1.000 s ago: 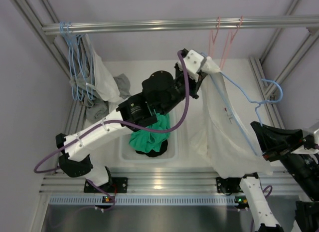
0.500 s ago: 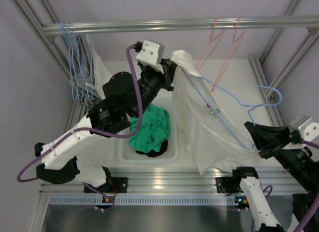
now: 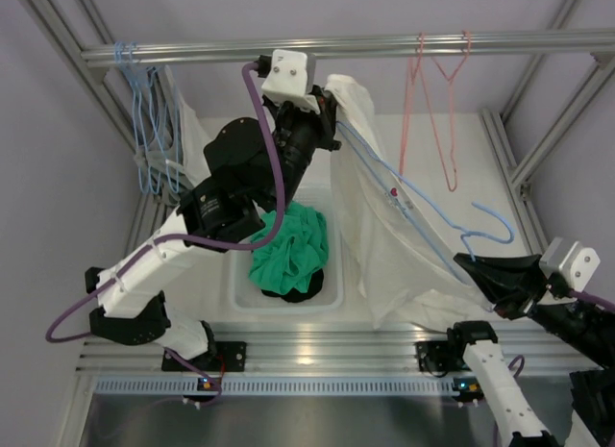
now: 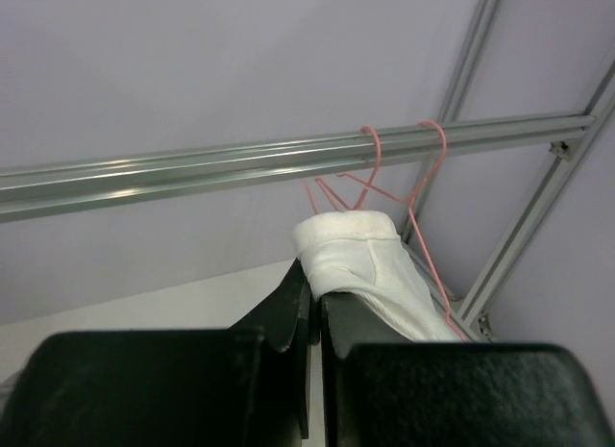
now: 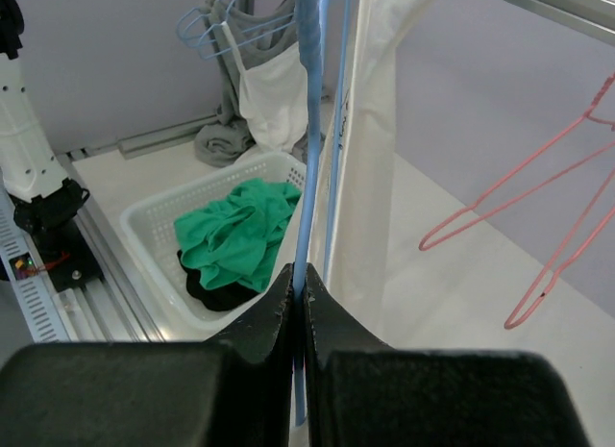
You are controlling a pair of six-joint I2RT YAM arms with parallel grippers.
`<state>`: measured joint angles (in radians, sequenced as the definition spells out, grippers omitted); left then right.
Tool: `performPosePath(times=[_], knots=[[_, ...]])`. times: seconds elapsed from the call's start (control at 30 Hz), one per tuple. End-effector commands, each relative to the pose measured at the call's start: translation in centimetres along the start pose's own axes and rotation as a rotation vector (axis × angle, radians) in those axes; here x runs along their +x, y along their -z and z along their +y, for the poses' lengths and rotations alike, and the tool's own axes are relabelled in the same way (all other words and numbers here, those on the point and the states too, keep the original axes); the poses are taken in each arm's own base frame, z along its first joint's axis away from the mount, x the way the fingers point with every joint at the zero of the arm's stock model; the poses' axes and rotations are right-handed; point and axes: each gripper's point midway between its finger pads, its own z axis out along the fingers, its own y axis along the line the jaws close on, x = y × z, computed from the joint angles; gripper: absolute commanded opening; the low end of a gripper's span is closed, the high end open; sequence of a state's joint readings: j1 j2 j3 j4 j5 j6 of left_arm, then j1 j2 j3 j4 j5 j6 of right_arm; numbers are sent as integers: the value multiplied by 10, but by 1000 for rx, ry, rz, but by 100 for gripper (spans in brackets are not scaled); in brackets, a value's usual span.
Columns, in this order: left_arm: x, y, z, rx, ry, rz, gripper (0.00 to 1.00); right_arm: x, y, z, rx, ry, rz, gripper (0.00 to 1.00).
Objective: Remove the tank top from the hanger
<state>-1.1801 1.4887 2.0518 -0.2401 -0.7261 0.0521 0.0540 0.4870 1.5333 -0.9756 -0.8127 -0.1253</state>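
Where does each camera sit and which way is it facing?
Top external: above and behind, looking down at the table; left arm and right arm show.
Left wrist: on the left arm, looking up past the left gripper, shut on the tank top, to the rail.
Right wrist: on the right arm, looking past the right gripper, shut on the blue hanger, to the basket.
Top and right wrist share the basket.

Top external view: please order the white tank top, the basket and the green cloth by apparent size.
1. white tank top, though it hangs nearer the camera
2. basket, partly hidden
3. green cloth, inside the basket
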Motion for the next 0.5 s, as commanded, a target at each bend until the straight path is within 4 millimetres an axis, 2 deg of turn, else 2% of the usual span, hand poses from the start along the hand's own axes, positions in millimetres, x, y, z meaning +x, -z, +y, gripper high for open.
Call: performPosePath(times=[0.0, 0.07, 0.13, 0.17, 0.2, 0.27, 0.3, 0.33, 0.37, 0.4, 0.43, 0.47], knots=[[-25, 4, 20, -97, 56, -45, 0, -4, 9, 14, -57, 67, -23, 0], [-21, 4, 20, -96, 66, -33, 0, 0, 9, 9, -36, 75, -18, 0], [-8, 6, 17, -78, 70, -7, 0, 0, 9, 9, -40, 84, -21, 0], [0, 7, 3, -4, 83, 8, 0, -1, 8, 9, -40, 87, -23, 0], [25, 7, -6, 30, 86, 53, 0, -4, 7, 5, -27, 89, -27, 0], [36, 16, -15, 104, 116, 81, 0, -7, 2, -1, -3, 39, -52, 0], [43, 21, -26, 162, 160, 102, 0, -19, -1, -5, 8, 56, -99, 0], [58, 26, -28, 184, 169, 131, 0, -22, -3, -9, 23, 42, -120, 0], [62, 29, -32, 209, 184, 143, 0, -20, -8, -11, 18, 4, -125, 0], [67, 34, -40, 247, 224, 163, 0, -30, -9, -12, 16, 36, -169, 0], [67, 39, -41, 265, 251, 170, 0, -28, -13, -13, 10, -13, -174, 0], [82, 42, -45, 283, 260, 200, 0, -30, -13, -14, 9, -9, -189, 0]])
